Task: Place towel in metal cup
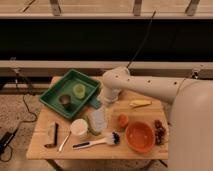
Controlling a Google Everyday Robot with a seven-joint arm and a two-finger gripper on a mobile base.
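At the near edge of the desk lie a brush and an orange bowl. Behind them, the towel lies at centre. The hand hangs just above its far end, released, grasping nothing. Farther left, the metal cup stands in the green tray.

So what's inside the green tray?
A yellow-green cup and a metal cup sit in the tray. The hand hangs by its right corner, above the towel. The cups look empty.
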